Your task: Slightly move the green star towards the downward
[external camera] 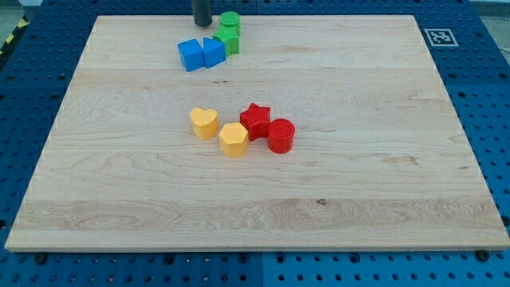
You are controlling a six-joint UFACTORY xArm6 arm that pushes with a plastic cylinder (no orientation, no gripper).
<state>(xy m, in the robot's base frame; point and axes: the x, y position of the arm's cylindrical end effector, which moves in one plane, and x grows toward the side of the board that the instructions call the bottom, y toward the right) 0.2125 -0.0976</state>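
The green star lies near the view's top, just below a green cylinder and touching it. A blue block presses against the star's lower left, with a second blue block to its left. My tip is at the board's top edge, just left of the green cylinder and up-left of the green star, above the blue blocks. It stands apart from the star.
A yellow heart, a yellow hexagon, a red star and a red cylinder cluster in the middle of the wooden board. A marker tag sits at the view's top right.
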